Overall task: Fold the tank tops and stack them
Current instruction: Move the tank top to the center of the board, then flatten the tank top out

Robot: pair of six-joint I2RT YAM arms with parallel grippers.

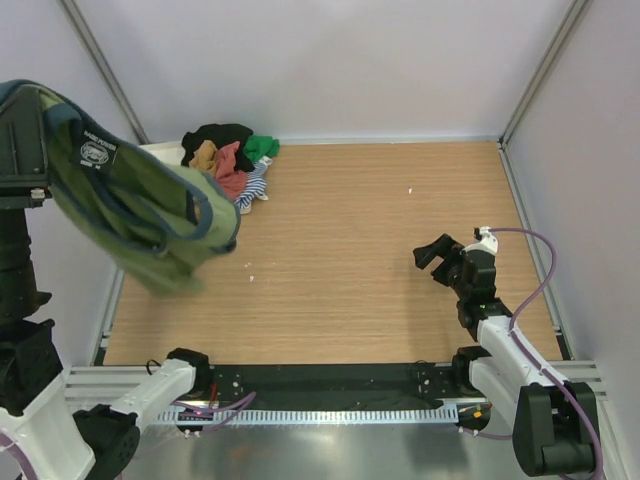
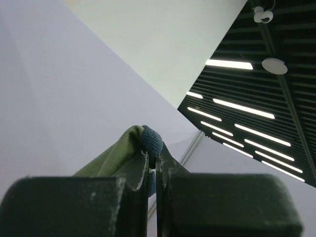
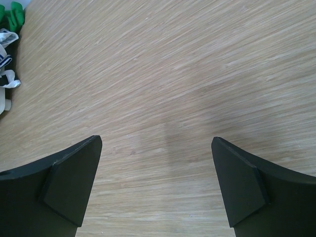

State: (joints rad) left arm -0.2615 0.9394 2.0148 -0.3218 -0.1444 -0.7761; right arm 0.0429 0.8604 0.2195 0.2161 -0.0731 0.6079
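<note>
— Olive tank top (image 1: 140, 215) hangs off my raised left arm, seen from above. Nothing is folded yet; the other tank tops (image 1: 228, 160) lie heaped at the table's (image 1: 350, 250) far-left corner.
— Your hands?
— Left wrist: my left gripper (image 2: 154, 168) is pinched tight on its navy trim (image 2: 151, 140). Right wrist: my right gripper (image 3: 157, 163) gapes wide over wood — holding nothing.

Seen from the table (image 1: 380, 220) centre, a heap of tank tops (image 1: 228, 160) lies at 10 o'clock in the far corner, partly on a tray (image 1: 163, 150). At 9 o'clock one tank top (image 1: 140, 215) hangs over the table's edge, pinched in the raised left gripper (image 2: 154, 185). The right gripper (image 1: 437, 255) sits at 3 o'clock, well apart from both.
</note>
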